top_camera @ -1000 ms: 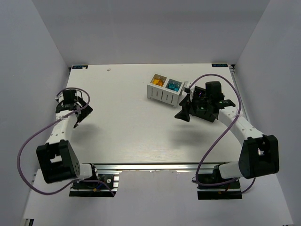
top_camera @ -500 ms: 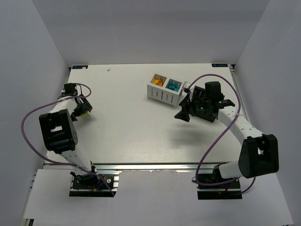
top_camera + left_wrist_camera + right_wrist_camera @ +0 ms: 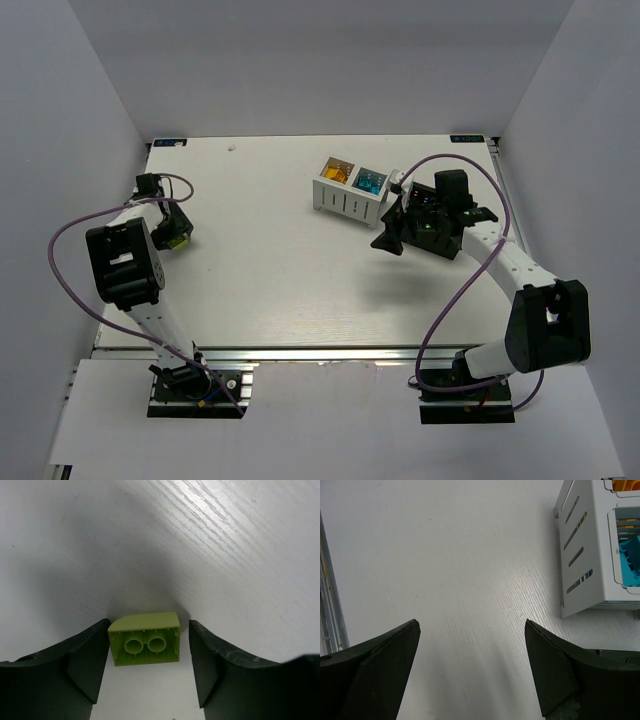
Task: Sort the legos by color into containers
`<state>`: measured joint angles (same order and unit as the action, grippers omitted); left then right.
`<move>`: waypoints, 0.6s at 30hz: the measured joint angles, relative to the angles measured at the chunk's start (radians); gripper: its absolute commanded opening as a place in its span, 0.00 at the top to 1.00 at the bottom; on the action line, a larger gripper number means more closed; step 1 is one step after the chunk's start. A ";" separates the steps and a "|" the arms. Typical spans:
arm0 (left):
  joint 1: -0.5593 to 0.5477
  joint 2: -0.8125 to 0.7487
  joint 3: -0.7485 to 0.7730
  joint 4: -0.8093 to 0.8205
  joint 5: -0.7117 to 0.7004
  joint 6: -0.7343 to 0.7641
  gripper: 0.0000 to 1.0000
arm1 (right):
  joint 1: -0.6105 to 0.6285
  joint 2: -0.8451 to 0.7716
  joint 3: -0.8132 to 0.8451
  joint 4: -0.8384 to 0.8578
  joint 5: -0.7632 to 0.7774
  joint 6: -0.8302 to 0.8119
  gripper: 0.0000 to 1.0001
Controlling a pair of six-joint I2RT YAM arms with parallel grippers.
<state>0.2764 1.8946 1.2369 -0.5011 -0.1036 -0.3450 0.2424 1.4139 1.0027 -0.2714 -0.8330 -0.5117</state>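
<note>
White desk (image 3: 225, 540), green lego (image 3: 145, 640) sitting inside the left hand (image 3: 149, 630), spread apart, not gripping.
Its round corner might be slipping out when squeezed.

Tables: one table (image 3: 280, 290).
Containers: one white container (image 3: 345, 200), with two compartments, and one black container beside it.
Lime green legos: one lime green lego (image 3: 145, 645), far to the left of the white container.
Orange legos (image 3: 335, 173): piled in one compartment, too jumbled to count.
Cyan legos (image 3: 370, 182): piled in the other compartment, also uncountable.
Grippers: two, the left gripper (image 3: 149, 625) and the right gripper (image 3: 471, 622).
</note>
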 measured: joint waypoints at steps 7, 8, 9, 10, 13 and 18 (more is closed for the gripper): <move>0.003 0.000 0.000 0.016 0.039 -0.011 0.60 | 0.000 0.001 0.005 -0.007 0.001 0.000 0.11; 0.004 0.000 -0.001 0.018 0.048 -0.015 0.62 | 0.000 0.001 0.006 -0.009 0.001 0.000 0.11; 0.004 -0.002 -0.005 0.024 0.059 -0.020 0.65 | 0.000 0.001 0.008 -0.011 0.002 0.000 0.11; 0.004 -0.007 -0.011 0.031 0.073 -0.028 0.67 | 0.000 0.001 0.008 -0.012 0.003 0.000 0.11; 0.004 -0.048 -0.058 0.059 0.136 -0.064 0.72 | 0.000 0.000 0.010 -0.010 0.019 0.005 0.10; -0.063 -0.225 -0.192 0.131 0.260 -0.168 0.75 | -0.010 -0.024 0.010 0.040 0.116 0.062 0.35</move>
<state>0.2138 1.6691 1.0451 -0.3702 0.1566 -0.5133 0.2329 1.3899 1.0122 -0.2314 -0.7166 -0.4496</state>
